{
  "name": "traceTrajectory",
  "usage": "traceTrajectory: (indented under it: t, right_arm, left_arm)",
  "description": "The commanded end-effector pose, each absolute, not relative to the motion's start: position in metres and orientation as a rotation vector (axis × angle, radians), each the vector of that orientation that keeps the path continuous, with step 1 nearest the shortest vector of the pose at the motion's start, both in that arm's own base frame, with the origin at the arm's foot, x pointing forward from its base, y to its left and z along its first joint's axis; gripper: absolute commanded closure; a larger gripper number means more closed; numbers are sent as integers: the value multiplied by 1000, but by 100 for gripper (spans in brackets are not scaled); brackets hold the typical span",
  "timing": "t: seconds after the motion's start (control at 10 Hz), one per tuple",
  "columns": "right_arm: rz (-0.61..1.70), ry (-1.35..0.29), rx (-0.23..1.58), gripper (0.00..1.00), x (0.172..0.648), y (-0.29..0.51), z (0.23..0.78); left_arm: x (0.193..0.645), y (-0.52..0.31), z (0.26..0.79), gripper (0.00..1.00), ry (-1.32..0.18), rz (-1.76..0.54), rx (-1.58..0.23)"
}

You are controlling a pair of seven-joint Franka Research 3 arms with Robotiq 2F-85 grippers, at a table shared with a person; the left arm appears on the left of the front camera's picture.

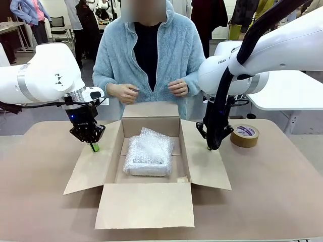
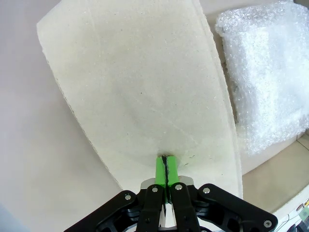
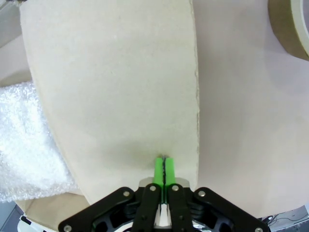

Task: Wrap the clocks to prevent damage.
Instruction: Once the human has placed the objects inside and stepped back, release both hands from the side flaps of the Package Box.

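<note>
At the left of the open cardboard box, the left gripper is seen with its jaws fully closed on nothing, its tips set down on the left flap. Inside the box, on its floor, the bubble-wrapped bundle of clocks is laid flat. Behind the box, the person's hands are held above the far flap. On the right flap the right gripper is rested, also closed and empty. Just right of the box, a brown tape roll is placed on the table.
</note>
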State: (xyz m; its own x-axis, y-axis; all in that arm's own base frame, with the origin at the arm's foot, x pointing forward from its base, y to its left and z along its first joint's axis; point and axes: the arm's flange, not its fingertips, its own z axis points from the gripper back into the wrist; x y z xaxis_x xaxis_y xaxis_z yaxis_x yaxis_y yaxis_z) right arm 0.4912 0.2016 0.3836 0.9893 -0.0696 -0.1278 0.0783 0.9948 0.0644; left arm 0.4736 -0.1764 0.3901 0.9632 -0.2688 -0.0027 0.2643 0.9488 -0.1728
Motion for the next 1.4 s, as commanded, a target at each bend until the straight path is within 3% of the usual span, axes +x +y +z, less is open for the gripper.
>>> traceTrajectory:
  t: [0.0, 0.3, 0.4, 0.6, 0.8, 1.1, 1.2, 1.3]
  right_arm:
    - [-80, 126, 69, 100, 491, 203, 385]
    - [-74, 126, 69, 99, 491, 202, 384]
    - [57, 103, -2, 99, 486, 193, 396]
    - [277, 16, -48, 99, 463, 167, 451]
    - [505, -22, -76, 99, 435, 128, 502]
    - [576, -13, -19, 99, 405, 94, 527]
    - [421, 16, -9, 99, 411, 88, 524]
    - [563, -32, -67, 99, 411, 101, 541]
  left_arm:
    - [472, -176, 389, 100, 28, -272, -169]
    - [472, -176, 389, 100, 28, -272, -169]
    - [474, -176, 390, 100, 26, -271, -172]
    - [460, -140, 444, 100, -106, -578, -167]
    - [448, -94, 481, 100, -130, -813, -186]
    - [422, -44, 511, 100, -173, -959, -197]
    - [418, -38, 513, 100, -175, -901, -179]
    - [430, -52, 516, 100, -166, -933, -179]
